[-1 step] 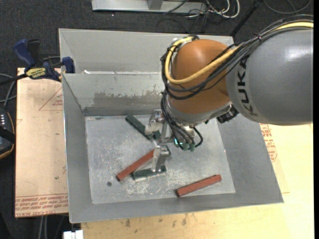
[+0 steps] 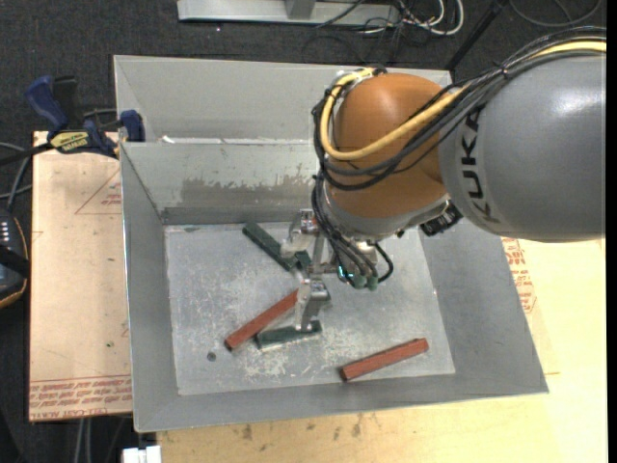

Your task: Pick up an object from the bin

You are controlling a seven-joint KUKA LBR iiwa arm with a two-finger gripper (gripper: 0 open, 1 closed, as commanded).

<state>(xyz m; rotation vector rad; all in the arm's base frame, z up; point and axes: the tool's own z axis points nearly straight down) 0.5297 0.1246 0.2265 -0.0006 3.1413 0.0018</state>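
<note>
My gripper hangs low over the middle of the bin floor. Its tip is at the upper right end of a red-brown flat stick that lies slanted towards the lower left. Just below the tip lies a short dark green bar, touching or nearly touching the gripper. A longer dark green bar lies slanted up and left of the gripper, its lower end hidden behind the gripper body. Nothing is seen lifted off the floor.
A second red-brown stick lies near the bin's front right corner. A small dark speck sits at the front left. The arm's orange cover and cables hang over the bin's back right part.
</note>
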